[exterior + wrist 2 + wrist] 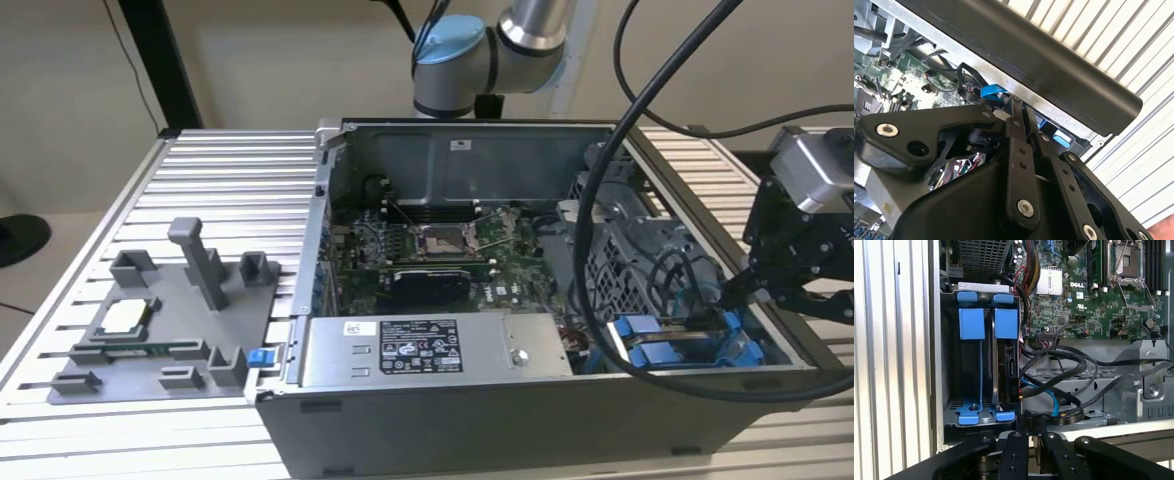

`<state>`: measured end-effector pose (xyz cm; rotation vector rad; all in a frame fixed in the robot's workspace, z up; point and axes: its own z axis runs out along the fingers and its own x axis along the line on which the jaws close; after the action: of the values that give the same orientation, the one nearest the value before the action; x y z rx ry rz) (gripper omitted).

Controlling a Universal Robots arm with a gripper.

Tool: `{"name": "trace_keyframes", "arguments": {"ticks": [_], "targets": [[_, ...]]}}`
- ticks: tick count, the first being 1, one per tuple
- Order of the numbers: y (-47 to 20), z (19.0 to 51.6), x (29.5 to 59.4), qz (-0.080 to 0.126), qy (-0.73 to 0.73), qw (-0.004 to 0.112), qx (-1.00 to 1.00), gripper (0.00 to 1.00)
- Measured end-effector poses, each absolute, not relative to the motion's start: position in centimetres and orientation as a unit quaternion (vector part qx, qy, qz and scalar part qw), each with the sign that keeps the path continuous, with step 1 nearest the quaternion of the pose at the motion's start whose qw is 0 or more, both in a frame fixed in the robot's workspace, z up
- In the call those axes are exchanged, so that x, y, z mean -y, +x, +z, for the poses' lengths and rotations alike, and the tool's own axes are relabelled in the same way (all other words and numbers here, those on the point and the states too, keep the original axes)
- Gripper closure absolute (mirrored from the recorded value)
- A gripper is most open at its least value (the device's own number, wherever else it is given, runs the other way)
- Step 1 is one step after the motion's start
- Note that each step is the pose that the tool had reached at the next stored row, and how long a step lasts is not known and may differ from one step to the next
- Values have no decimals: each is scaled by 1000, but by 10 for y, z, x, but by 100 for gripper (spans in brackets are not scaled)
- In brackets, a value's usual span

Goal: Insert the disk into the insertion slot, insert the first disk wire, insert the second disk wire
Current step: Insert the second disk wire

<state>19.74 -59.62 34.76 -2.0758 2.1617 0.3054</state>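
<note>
An open grey metal computer case [534, 400] was seen on the ribbed aluminium table [227, 190]. The blue-framed silver disk [1005, 365] was seated upright in the grey blue-tabbed insertion slot [949, 355]. The black gripper [1029, 427] was narrowed to nearly closed beside the slot, with a disk wire seen held.

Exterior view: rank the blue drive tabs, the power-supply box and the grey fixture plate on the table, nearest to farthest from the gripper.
From the gripper:
1. Blue drive tabs, just below it, at the case's corner on the exterior view's right.
2. Power-supply box, mid-case along the front.
3. Grey fixture plate, outside the case, on the exterior view's left.
</note>
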Motion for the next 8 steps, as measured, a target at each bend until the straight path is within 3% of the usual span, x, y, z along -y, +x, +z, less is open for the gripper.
{"name": "trace_keyframes", "arguments": {"ticks": [8], "targets": [[197,347,596,102,-688,65,-716,100]]}}
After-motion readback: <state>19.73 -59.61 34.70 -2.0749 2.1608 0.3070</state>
